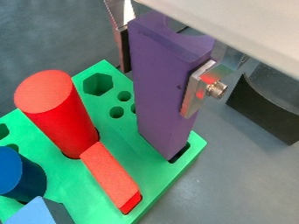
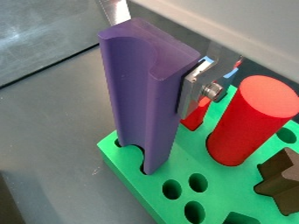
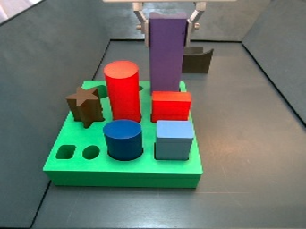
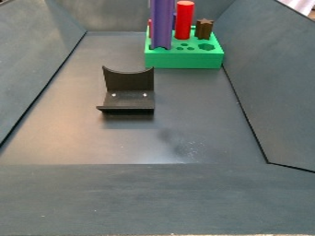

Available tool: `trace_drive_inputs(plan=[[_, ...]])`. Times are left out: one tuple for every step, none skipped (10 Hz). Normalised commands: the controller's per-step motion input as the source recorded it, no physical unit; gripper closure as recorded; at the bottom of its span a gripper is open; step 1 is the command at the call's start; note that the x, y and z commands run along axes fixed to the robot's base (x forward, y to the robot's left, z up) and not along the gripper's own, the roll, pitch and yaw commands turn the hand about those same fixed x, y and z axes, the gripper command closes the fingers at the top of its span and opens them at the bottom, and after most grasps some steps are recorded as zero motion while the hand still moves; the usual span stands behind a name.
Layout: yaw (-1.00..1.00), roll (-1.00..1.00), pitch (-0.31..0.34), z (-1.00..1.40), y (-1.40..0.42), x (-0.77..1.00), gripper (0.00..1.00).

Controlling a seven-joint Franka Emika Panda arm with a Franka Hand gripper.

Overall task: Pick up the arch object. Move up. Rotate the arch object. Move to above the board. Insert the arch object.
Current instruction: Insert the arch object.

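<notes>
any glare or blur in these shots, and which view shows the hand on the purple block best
In a side view the floor shows a pale glare patch; in a wrist view the hand grips the arch object sharply, background soft; the board is evenly lit.

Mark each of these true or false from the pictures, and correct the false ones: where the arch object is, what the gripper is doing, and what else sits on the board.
1. The arch object stands upright with its foot in a slot of the board. True.
2. The gripper hangs open, away from the board. False: it is at the arch object's top, fingers on both sides.
3. The red cylinder lies on its side. False: it stands upright on the board.
4. The fixture stands on the floor, apart from the board. True.
</notes>
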Motion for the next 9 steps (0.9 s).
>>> trace_drive_inputs(plan=[[0.00,0.00,0.000,-0.15,-0.04,0.22,1.00],[0.00,0.01,0.067,-0.14,0.02,0.31,1.00],[0.00,0.05,0.086,-0.18,0.07,0.27,1.00],[0.00,0.02,0.017,-0.25,0.03,0.17,1.00],[0.01,0.09,-0.071,-0.48,0.00,0.00,1.00],[0.00,0.14,-0.129,-0.67,-0.02,-0.02,1.00],[0.00,0.13,-0.140,-0.70,0.00,-0.01,1.00],[-0.02,0.14,-0.124,-0.65,0.00,-0.03,1.00],[-0.01,0.00,-0.187,-0.39,0.00,-0.07,1.00]])
